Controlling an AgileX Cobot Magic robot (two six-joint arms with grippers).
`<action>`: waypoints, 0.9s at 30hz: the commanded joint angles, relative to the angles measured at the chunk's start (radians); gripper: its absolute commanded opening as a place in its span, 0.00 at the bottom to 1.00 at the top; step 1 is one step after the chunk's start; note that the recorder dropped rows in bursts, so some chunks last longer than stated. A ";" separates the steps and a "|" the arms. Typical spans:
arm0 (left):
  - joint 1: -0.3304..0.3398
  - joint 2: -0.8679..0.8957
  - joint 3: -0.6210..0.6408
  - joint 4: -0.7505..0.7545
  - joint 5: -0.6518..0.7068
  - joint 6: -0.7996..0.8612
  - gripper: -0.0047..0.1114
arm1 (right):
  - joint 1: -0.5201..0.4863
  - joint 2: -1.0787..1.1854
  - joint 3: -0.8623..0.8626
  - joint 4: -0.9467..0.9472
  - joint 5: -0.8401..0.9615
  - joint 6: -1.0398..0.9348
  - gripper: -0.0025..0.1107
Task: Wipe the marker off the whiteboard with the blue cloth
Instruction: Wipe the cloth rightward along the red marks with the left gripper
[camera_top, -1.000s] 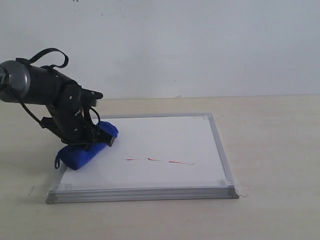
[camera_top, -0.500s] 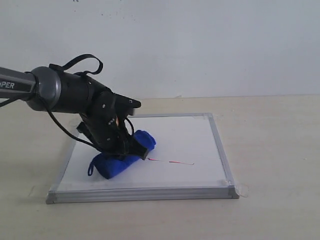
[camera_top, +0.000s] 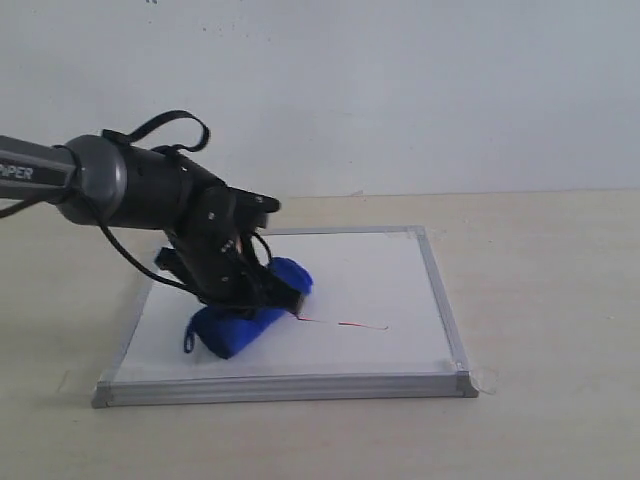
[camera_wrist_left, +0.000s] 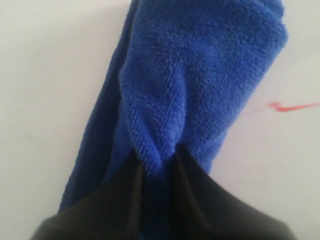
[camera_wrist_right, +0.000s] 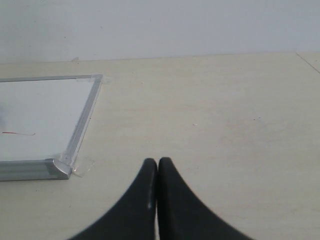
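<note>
On the whiteboard (camera_top: 360, 270), left tool (camera_wrist_left: 155, 167) pinches the blue cloth (camera_wrist_left: 190, 75) beside the marker (camera_top: 345, 324).

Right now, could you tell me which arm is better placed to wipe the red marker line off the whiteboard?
Left. The left gripper is shut on the blue cloth, resting on the whiteboard right against the marker line. The right gripper is shut, empty, off the board.

The blue cloth (camera_top: 240, 325) was plain royal blue, with a dark loop (camera_top: 188, 343) at the end away from the black left end effector (camera_wrist_left: 156, 185). Just beside that end effector ran the thin red marker (camera_top: 345, 324) on the white whiteboard (camera_top: 370, 265), framed silver-grey. The bench (camera_top: 540, 300) was pale beige, the right end effector (camera_wrist_right: 158, 172) black.
</note>
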 joint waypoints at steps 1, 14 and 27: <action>-0.146 0.021 0.012 -0.065 -0.028 0.064 0.07 | -0.008 -0.005 0.000 -0.006 -0.005 0.000 0.02; -0.001 0.021 0.012 0.171 0.016 -0.147 0.07 | -0.008 -0.005 0.000 -0.006 -0.005 0.000 0.02; -0.015 0.014 0.012 0.009 -0.023 -0.081 0.07 | -0.008 -0.005 0.000 -0.006 -0.005 0.000 0.02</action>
